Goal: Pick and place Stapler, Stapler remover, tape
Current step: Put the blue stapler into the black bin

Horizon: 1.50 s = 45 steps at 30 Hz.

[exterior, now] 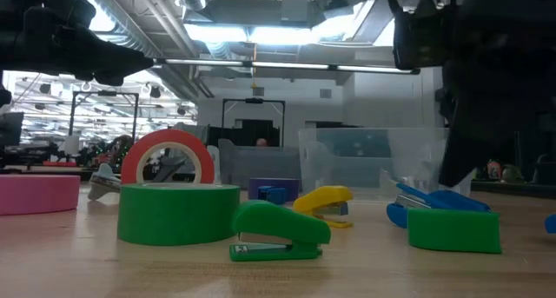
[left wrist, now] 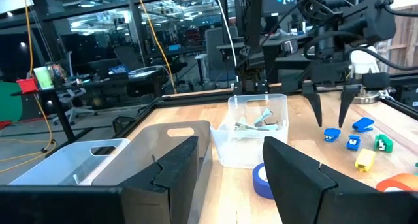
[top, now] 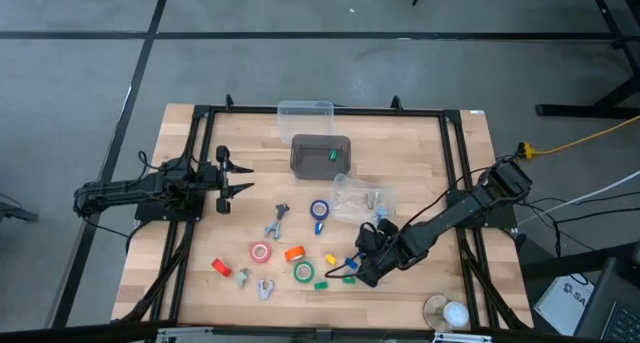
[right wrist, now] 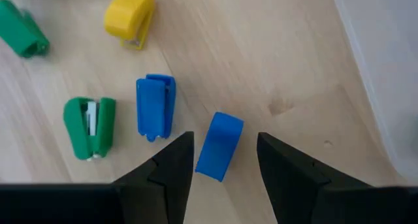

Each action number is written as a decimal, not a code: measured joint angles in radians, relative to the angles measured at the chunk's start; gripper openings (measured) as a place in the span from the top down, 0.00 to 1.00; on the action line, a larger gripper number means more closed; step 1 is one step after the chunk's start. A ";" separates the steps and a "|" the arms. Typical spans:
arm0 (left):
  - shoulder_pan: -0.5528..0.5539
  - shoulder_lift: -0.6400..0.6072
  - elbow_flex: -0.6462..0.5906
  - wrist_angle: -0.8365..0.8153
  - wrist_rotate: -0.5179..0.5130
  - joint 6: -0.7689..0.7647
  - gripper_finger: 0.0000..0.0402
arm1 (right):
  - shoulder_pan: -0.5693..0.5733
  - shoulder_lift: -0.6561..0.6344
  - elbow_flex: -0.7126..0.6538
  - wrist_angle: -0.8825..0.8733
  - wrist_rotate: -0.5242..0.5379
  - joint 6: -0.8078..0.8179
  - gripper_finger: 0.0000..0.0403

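Observation:
My right gripper point(right wrist: 225, 138) is open and tilted down over the near right part of the table point(top: 180, 233). Its fingers stand on either side of a small blue stapler point(right wrist: 219, 145) that lies flat on the wood, and they touch nothing. A second blue stapler point(right wrist: 155, 106), a green one point(right wrist: 89, 127) and a yellow one point(right wrist: 130, 14) lie close by. Tape rolls lie flat on the table: red-pink point(top: 261, 252), green point(top: 303, 272) and blue point(top: 320, 211). Metal staple removers point(top: 278, 220) lie left of the blue roll. My left gripper point(top: 235, 178) waits open at the left.
A dark grey bin point(top: 320, 153) holding a green piece stands at the far middle, with a clear box point(top: 305, 110) behind it. A small clear tub point(top: 360, 198) with metal parts sits just beyond my right gripper. Orange point(top: 294, 253) and red point(top: 221, 267) pieces lie among the rolls.

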 joint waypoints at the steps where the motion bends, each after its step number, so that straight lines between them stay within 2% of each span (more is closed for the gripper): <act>1: 0.000 0.000 0.000 0.000 0.000 0.000 0.58 | 0.001 0.004 0.000 0.006 -0.003 -0.008 0.57; 16: 0.000 0.000 0.000 0.000 0.000 0.000 0.58 | 0.000 0.012 0.000 0.010 -0.011 -0.027 0.43; 26: 0.000 0.000 0.000 0.000 0.000 0.000 0.58 | 0.001 0.073 0.004 0.013 0.046 0.009 0.42; 31: 0.000 0.000 0.000 0.000 0.000 0.000 0.58 | 0.001 0.079 0.001 0.024 0.014 0.032 0.42; 38: 0.000 0.000 0.000 0.000 0.000 0.000 0.58 | 0.000 0.078 0.000 0.011 0.016 0.075 0.50; 45: 0.000 0.000 0.000 0.000 0.000 0.000 0.58 | 0.000 0.078 -0.001 0.016 0.025 0.074 0.69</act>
